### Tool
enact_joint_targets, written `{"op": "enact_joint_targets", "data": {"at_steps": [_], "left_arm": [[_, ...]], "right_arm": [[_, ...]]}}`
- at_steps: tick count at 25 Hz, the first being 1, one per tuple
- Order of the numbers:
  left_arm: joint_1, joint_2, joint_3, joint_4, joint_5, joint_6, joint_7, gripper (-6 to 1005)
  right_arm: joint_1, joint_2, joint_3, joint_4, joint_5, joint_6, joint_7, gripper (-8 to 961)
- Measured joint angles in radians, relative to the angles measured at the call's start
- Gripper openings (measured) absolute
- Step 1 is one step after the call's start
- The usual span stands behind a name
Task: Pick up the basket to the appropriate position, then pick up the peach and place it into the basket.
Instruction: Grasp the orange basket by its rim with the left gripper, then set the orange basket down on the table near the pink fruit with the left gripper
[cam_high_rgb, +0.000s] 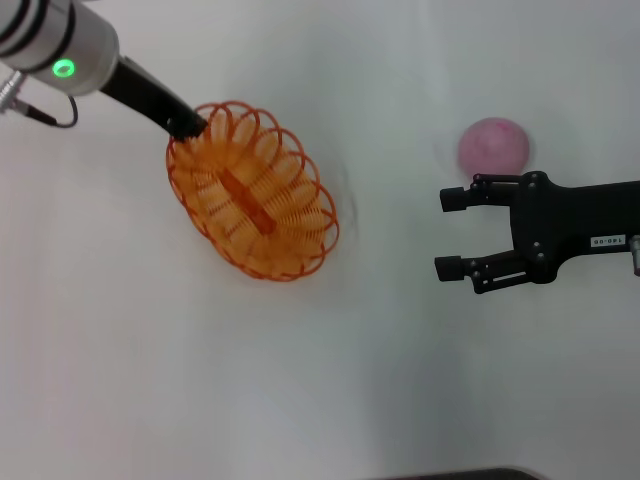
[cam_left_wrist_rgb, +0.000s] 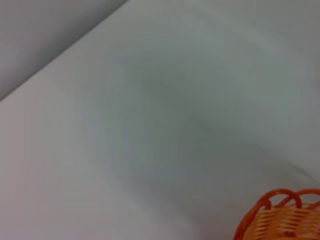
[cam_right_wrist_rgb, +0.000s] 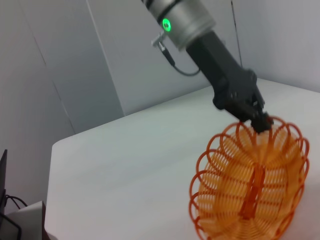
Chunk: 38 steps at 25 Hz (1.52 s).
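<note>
Gripping the scalloped rim of the basket (cam_high_rgb: 252, 190) at its far end, the left gripper (cam_high_rgb: 188, 126) has its dark fingers pinched shut on one of the orange loops. The right wrist view shows the clamp plainly: the black fingertips close over the top of a loop while the grey, matte arm with its green light slants down from above. In that view the basket stands tilted, its opening turned toward the camera rather than lying flat on the table (cam_high_rgb: 320, 380); whether its lower edge touches the surface I cannot tell.

The basket is an oval openwork shell of thin, wire-like orange plastic, bent into rounded hoops that fan out from a flat orange strip running along its bottom. The hoops overlap at the rim to give a petal-like outline, and the white table shows through the gaps. In the left wrist view only a corner of that rim and some ribbing appears.

The peach (cam_high_rgb: 493, 146) sits on the table at the right, well apart from the basket. It is a round, matte pink ball, faintly mottled with darker pink, and much smaller than the basket.

The right gripper (cam_high_rgb: 453, 233) hovers just on the near side of the peach, not touching it. Its black, angular fingers are spread wide and hold nothing, their tips pointing toward the basket.

The table is smooth, white and evenly lit.
</note>
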Motion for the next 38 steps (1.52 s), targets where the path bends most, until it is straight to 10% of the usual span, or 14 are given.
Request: {"op": "enact_joint_targets", "data": {"at_steps": [38], "left_arm": [[0.099,-0.001,-0.197,0.127,-0.05,0.039,-0.412,47]], "right_arm": [[0.001,-0.028,0.024,-0.014,0.004,0.007,0.0,913]]}}
